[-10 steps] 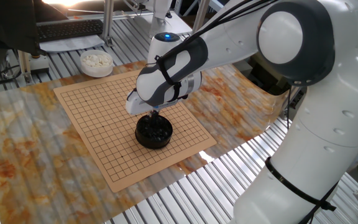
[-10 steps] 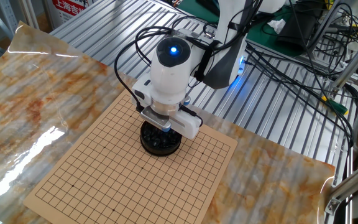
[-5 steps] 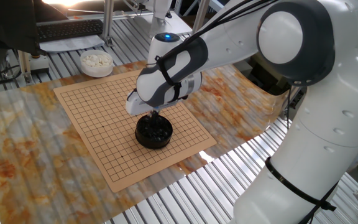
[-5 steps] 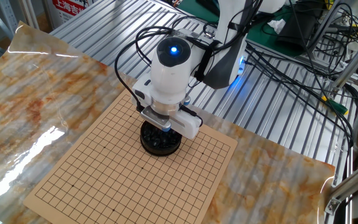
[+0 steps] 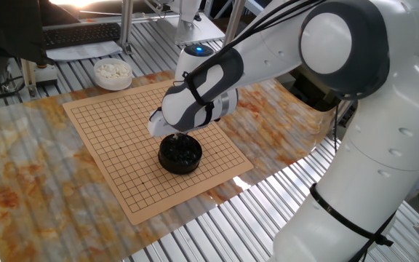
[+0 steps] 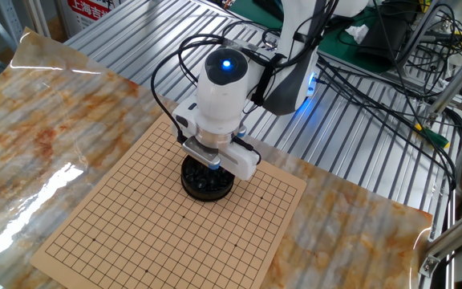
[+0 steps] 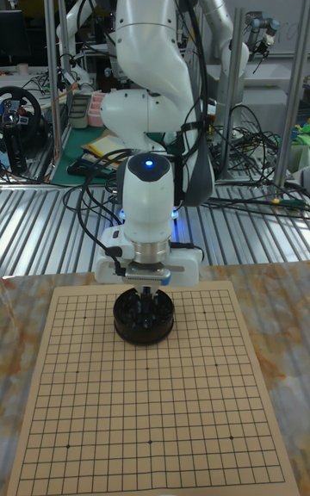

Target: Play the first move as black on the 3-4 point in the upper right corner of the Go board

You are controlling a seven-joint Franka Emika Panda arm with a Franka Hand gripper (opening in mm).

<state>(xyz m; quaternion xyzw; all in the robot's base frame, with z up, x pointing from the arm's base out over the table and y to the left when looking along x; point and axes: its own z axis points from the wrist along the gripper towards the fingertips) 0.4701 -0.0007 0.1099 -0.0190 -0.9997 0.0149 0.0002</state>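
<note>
A squat black bowl (image 5: pixel 180 155) (image 6: pixel 208 181) (image 7: pixel 144 317) of black stones sits on the tan Go board (image 5: pixel 115 138) (image 6: pixel 151 233) (image 7: pixel 146 410). My gripper (image 5: pixel 180 137) (image 6: pixel 208 166) (image 7: pixel 146 295) hangs straight over the bowl, its fingers reaching down to the bowl's mouth. The fingers stand close together, and the hand hides whether a black stone is between them. No stone lies on the grid. In the tall fixed view the crossings near the board's upper right corner (image 7: pixel 207 313), where the 3-4 point lies, are bare.
A white bowl of white stones (image 5: pixel 113 72) stands off the board's far corner on the marbled mat. Slatted metal tabletop surrounds the mat (image 6: pixel 46 128). Cables (image 6: pixel 375 88) and the arm's base lie behind the board.
The hand has stayed about where it was above the black bowl. The bowl and the board have stayed put.
</note>
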